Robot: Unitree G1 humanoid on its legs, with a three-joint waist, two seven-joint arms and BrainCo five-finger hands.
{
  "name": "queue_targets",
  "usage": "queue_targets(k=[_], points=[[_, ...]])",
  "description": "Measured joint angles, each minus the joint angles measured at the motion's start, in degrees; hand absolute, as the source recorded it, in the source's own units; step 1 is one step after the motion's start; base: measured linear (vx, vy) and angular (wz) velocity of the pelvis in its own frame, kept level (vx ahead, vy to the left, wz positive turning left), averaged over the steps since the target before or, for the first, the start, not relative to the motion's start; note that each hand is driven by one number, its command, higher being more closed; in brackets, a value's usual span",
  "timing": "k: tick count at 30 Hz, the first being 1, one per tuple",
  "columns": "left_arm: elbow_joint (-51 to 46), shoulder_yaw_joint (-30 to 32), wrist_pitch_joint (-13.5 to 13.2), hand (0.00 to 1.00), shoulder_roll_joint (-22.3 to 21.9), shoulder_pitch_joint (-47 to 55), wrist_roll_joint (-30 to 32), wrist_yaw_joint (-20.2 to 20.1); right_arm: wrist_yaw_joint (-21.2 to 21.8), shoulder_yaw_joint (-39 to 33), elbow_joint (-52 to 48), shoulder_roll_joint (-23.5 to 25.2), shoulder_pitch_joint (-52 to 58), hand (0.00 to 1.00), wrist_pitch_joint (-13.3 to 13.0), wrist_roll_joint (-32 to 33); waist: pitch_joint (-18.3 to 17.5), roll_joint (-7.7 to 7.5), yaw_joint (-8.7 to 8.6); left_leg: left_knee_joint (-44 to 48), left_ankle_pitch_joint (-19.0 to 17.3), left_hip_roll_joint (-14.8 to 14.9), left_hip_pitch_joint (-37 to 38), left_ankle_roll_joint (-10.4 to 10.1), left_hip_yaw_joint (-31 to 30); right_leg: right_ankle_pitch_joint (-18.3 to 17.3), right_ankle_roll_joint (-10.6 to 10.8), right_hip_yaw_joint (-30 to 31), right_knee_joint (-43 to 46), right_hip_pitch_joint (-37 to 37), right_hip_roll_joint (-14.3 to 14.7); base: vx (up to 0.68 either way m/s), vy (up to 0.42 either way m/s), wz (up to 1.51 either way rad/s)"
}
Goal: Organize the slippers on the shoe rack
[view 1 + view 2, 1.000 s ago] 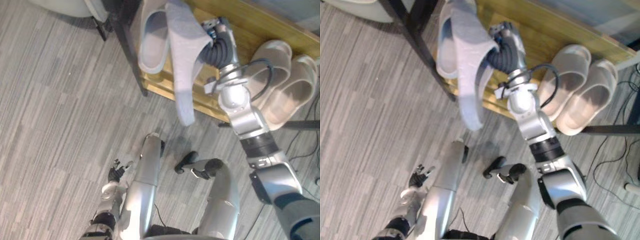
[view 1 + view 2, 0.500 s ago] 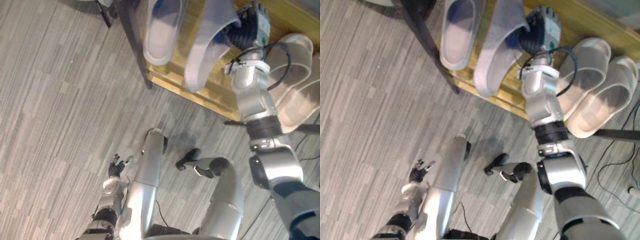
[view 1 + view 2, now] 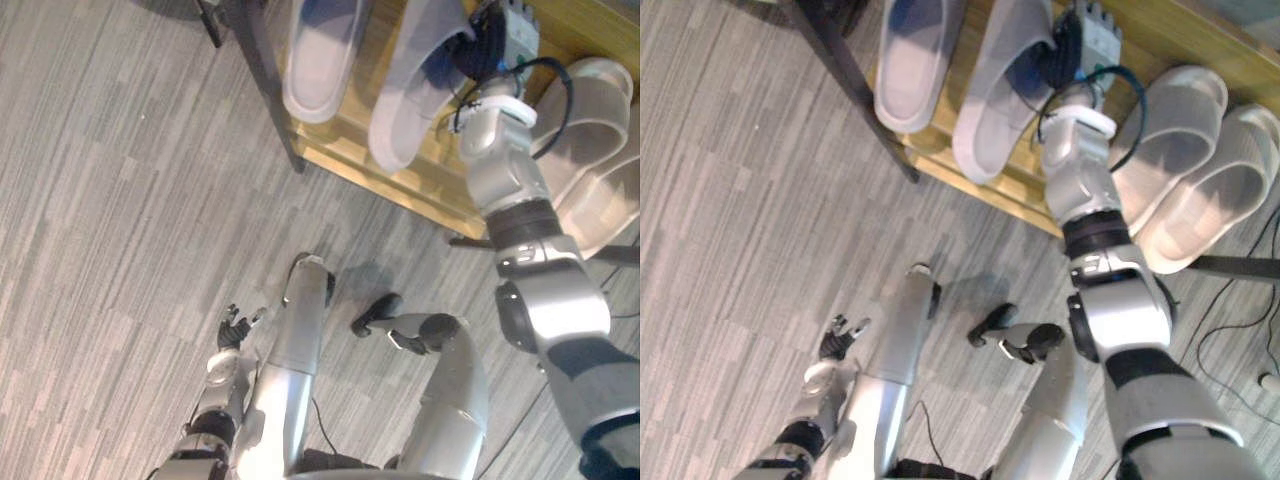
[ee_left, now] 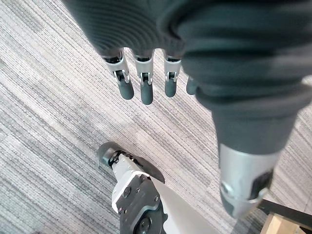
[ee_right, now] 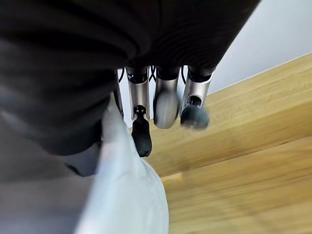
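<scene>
On shoe rack (image 3: 352,130), grey slipper (image 3: 405,100) lies front-to-back, heel just inside front edge; right hand (image 3: 505,28) fingers (image 5: 166,105) straight alongside.

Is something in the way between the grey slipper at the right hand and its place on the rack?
Nothing visible is. The slipper already lies on the rack beside the other grey slipper, with the right hand at its strap. The beige pair stands further to the right.
</scene>
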Motion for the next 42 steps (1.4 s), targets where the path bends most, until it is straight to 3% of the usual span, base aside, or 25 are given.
queue_targets(k=[12,19,33,42], points=[[-0.3,0.2,-0.3,0.0,-0.1,-0.8,-1.8,1.2,-1.0,0.3,-0.8,4.0,1.5,0.0,0.2,5.9,-0.1,-0.08,-0.43,-2.9,1.3,0.3,2.7,-0.6,-0.3,0.1,-0.1,-0.7,-2.2,2.3,0.8,-0.01,0.005,0.01],[-1.5,0.5,-0.3,0.0,-0.2,-0.5,-2.2,1.1,0.1,-0.7,-9.6,7.0,7.3,0.0,-0.1,10.3,-0.3,-0.42,-0.82,-4.6,1.4,1.3,5.3,-0.8,0.0,0.6,-1.1,-0.8,-3.8,4.5,1.7,0.0,0.0,-0.02],[-2.4,2.4,0.0,0.0,-0.3,0.1,-2.3,1.0,2.5,-3.6,-19.9,12.5,17.9,0.0,-0.6,14.6,-0.4,-0.58,-1.6,-5.7,1.4,3.4,7.6,-0.9,0.7,0.9,-1.0,-0.4,-5.6,6.0,3.8,-0.01,-0.004,-0.07],[-2.5,5.8,1.0,0.0,-0.3,1.2,-2.3,0.9,2.6,-6.9,-27.9,21.5,32.6,0.0,-5.6,28.7,-0.8,-1.8,-3.41,-7.2,1.4,4.2,10.3,-0.9,1.2,1.3,-0.7,0.0,-7.4,8.2,4.9,0.01,-0.007,-0.03]])
